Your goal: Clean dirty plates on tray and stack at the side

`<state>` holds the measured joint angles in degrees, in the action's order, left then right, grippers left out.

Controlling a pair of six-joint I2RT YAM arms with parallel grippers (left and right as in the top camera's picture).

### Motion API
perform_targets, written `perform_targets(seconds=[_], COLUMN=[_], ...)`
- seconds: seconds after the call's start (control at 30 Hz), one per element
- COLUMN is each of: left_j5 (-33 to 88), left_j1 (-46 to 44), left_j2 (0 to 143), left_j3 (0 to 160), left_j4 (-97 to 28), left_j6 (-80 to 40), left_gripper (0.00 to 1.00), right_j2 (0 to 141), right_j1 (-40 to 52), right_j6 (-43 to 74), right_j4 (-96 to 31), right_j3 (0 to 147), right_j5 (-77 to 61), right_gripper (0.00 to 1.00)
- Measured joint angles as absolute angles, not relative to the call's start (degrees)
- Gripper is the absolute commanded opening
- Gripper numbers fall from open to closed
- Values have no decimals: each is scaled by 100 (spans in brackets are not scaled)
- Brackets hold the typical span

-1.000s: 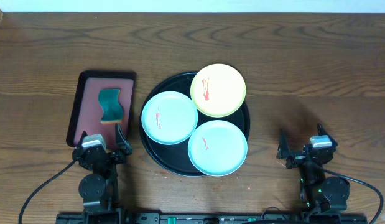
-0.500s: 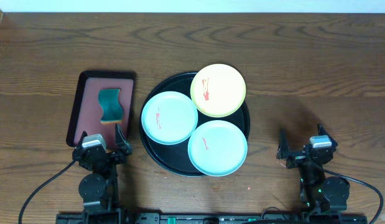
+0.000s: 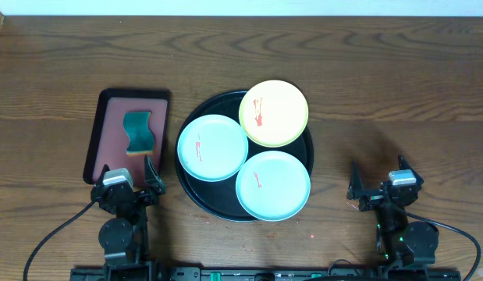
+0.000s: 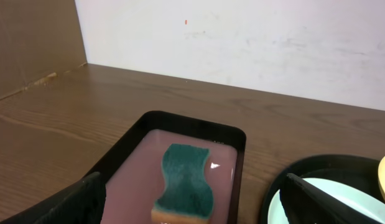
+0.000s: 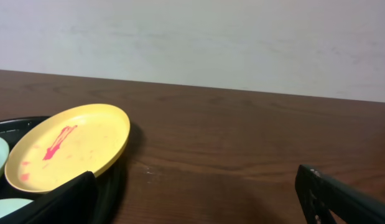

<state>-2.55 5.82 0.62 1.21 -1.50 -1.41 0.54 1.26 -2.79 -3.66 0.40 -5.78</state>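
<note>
A round black tray (image 3: 193, 190) holds three plates, each with red smears. A yellow plate (image 3: 274, 113) leans on the far right rim and also shows in the right wrist view (image 5: 68, 146). One mint-blue plate (image 3: 212, 147) lies at the left, another (image 3: 273, 185) at the front. My left gripper (image 3: 129, 173) is open and empty at the near end of the dark red tray. My right gripper (image 3: 378, 176) is open and empty over bare table right of the black tray. In the left wrist view the black tray (image 4: 304, 171) and a mint plate's edge (image 4: 304, 202) show at right.
A dark red rectangular tray (image 3: 108, 117) lies left of the black tray, with a green and orange sponge (image 3: 139, 133) on it; the sponge also shows in the left wrist view (image 4: 185, 180). A white wall runs behind the table's far edge.
</note>
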Motion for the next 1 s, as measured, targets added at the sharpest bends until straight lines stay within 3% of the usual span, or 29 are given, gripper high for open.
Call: perform_targets(seconds=[1.0], left_j5=[-257], left_j1=[582], left_j2=[62], left_j3=[121], left_j4=[-150], left_j6=[-139], left_gripper=[89], right_j2=[54], right_j1=[126], right_j6=[-279], right_j4=[-180], right_j3=[40], right_j5=[-602], right_gripper=[99])
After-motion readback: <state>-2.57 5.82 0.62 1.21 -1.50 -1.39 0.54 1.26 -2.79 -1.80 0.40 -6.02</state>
